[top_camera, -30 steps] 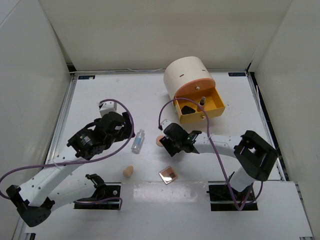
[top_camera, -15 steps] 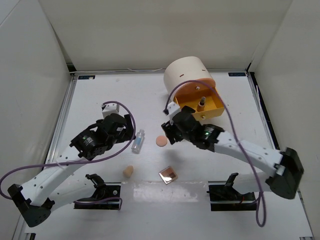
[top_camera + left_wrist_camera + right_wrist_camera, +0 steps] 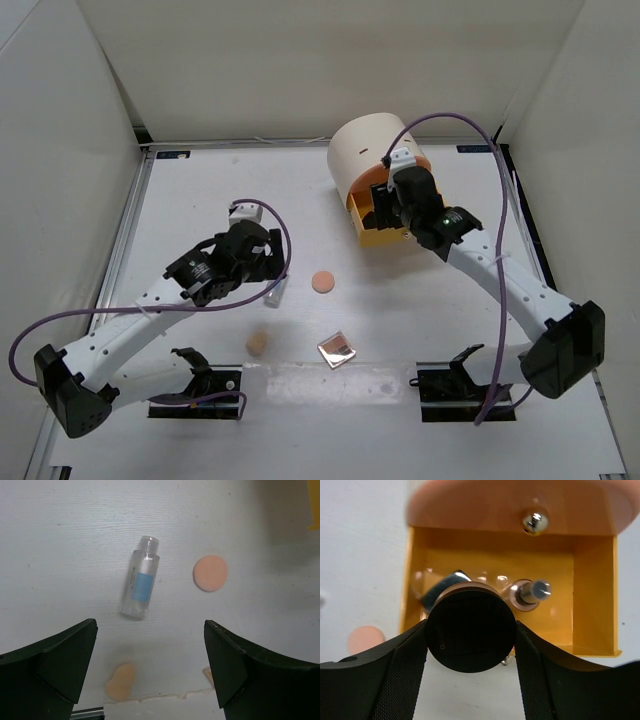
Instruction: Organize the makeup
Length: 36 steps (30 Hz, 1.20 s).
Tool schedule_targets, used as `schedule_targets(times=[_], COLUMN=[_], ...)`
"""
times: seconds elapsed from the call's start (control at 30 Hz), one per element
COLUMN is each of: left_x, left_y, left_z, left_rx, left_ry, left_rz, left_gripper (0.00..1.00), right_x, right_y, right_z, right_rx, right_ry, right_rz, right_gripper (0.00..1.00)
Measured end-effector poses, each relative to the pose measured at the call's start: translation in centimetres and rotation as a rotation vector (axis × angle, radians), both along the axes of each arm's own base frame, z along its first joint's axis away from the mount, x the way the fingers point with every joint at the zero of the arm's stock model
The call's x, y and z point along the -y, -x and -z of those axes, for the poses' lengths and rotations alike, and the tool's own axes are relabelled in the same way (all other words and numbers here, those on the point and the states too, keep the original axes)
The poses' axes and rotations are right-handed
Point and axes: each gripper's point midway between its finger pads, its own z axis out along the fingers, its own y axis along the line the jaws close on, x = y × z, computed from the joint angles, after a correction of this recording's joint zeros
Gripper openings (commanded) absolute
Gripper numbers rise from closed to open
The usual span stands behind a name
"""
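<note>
Round black compact point(image 3: 470, 617) sits clamped in the right gripper point(image 3: 470, 632), hiding part of the drawer point(image 3: 592, 580); left gripper point(image 3: 150, 647) gapes empty

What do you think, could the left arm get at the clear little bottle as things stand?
Probably yes. The left claw hangs open directly over the clear little bottle, which lies on its side on the table with nothing covering it; the peach puff lies apart from it.
</note>
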Motion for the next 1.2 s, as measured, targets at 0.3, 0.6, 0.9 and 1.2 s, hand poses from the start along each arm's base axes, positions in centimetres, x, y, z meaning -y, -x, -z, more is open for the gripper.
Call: schedule_targets(times=[0.3,0.6,0.9,1.2], left_x=[1.3,3.6,6.9,9.7], left_y=[-0.7,-1.2,-1.2,-0.5], left_z=[0.8,4.1,5.8,8.8], left_rx=[-0.012,-0.101,-0.149,-0.202], left_ry=[-0.017,-0.065,-0.015,-0.038], left_rz=[0.055,0.155,0.286,0.390], left_gripper=[0.98,0.98,0.98,0.98], right_x=[5.3,7.4,7.5,7.7], right_y=[-3.3,-5.1,-5.6,-5.9], right_z=[2.2,4.9,4.3,3.2], right_rx=[-0.079,-0.149,-0.132,-0.107], right_ry=[0.002,0.033,0.030,0.008], right_rz=[0.138,0.208,0.220,0.225], right_gripper=[0.33,0.61,0.99,0.99])
